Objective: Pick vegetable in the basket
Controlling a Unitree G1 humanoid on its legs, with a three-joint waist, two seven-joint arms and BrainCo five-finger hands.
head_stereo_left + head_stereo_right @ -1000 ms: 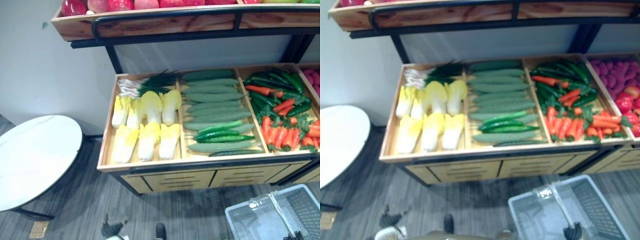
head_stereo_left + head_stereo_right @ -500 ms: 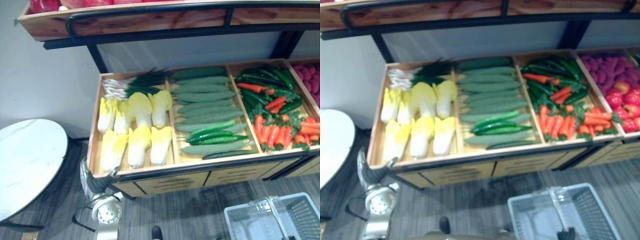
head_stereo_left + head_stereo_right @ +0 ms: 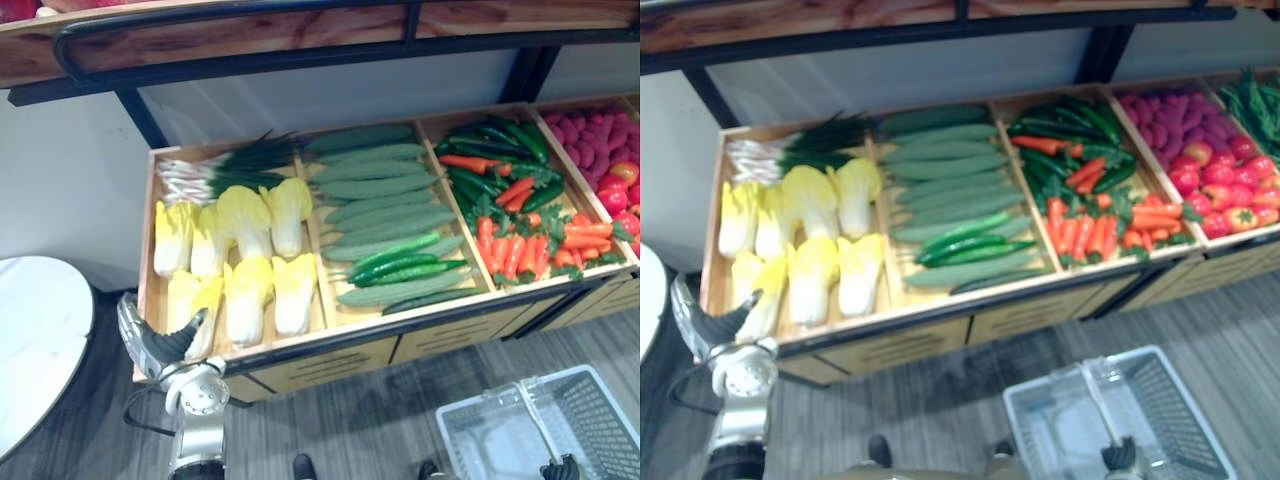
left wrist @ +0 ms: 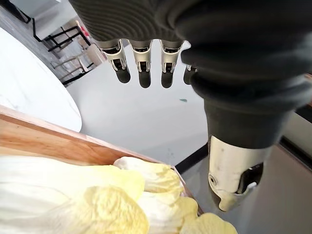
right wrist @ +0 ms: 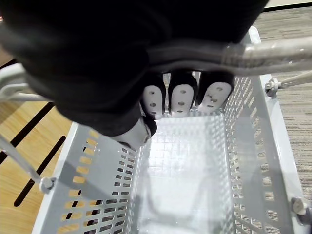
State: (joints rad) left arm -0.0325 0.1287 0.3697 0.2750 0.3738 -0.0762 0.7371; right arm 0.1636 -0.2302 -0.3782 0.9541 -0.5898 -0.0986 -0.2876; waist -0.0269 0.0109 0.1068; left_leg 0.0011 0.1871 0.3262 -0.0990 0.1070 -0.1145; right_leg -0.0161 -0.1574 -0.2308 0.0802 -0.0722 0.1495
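The front-row cabbages (image 3: 246, 300) lay in the leftmost bay of the wooden stand (image 3: 330, 362), long axes twelve to six. They were at about one o'clock from, and just beside, the nearer left hand (image 3: 160, 345), whose fingers were spread, empty. The right hand (image 5: 180, 97) clamped the handle of the basket (image 5: 243, 146) at five o'clock, above the grey floor (image 3: 350, 420).

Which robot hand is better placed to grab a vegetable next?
Left. The left robot hand hovers open right beside the cabbages, while the right robot hand is curled round the basket handle, so it is occupied.
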